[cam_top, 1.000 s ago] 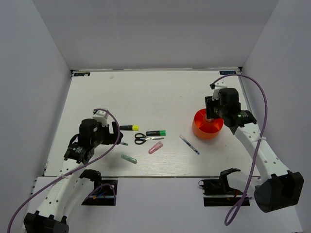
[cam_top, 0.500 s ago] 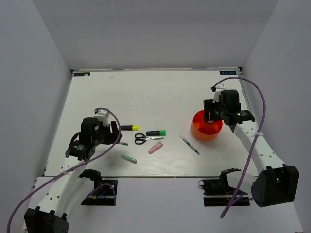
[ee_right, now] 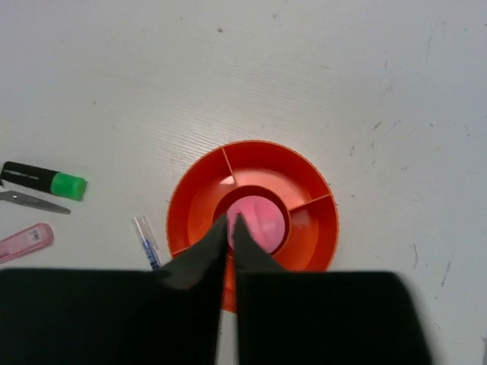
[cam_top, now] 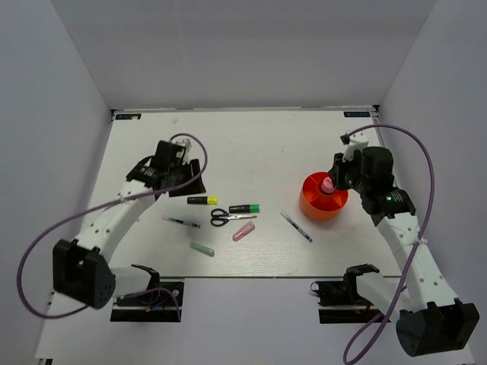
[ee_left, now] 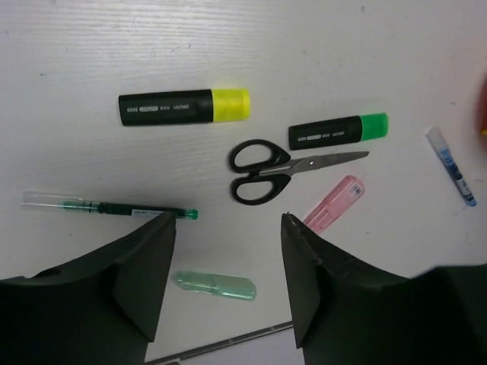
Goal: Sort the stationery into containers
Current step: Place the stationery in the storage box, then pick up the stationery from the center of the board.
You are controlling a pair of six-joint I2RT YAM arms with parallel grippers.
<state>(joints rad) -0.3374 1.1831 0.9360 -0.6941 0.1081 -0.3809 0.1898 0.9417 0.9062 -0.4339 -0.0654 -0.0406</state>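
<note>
The orange round container (cam_top: 313, 204) stands at the right, with a pink-capped bottle (cam_top: 328, 185) upright in its centre compartment (ee_right: 262, 220). My right gripper (cam_top: 338, 176) is shut and holds nothing; in the right wrist view it (ee_right: 230, 219) hovers over the container (ee_right: 266, 161), at the cap's left edge. My left gripper (cam_top: 176, 169) is open and empty, high above the loose items (ee_left: 227, 218). Below it lie a yellow-capped marker (ee_left: 185, 107), a green-capped marker (ee_left: 338, 131), black scissors (ee_left: 281, 169), a pink stick (ee_left: 333, 213), a teal stick (ee_left: 217, 285) and a green pen (ee_left: 106, 206).
A blue pen (cam_top: 295, 226) lies left of the container toward the front, and shows in the right wrist view (ee_right: 144, 239). The loose items form a cluster in the table's middle front. The table's front edge runs just below the teal stick (cam_top: 202, 249).
My left arm has swung from the front left up and back, over the markers. My right gripper has closed and risen slightly, uncovering the pink cap in the container.
</note>
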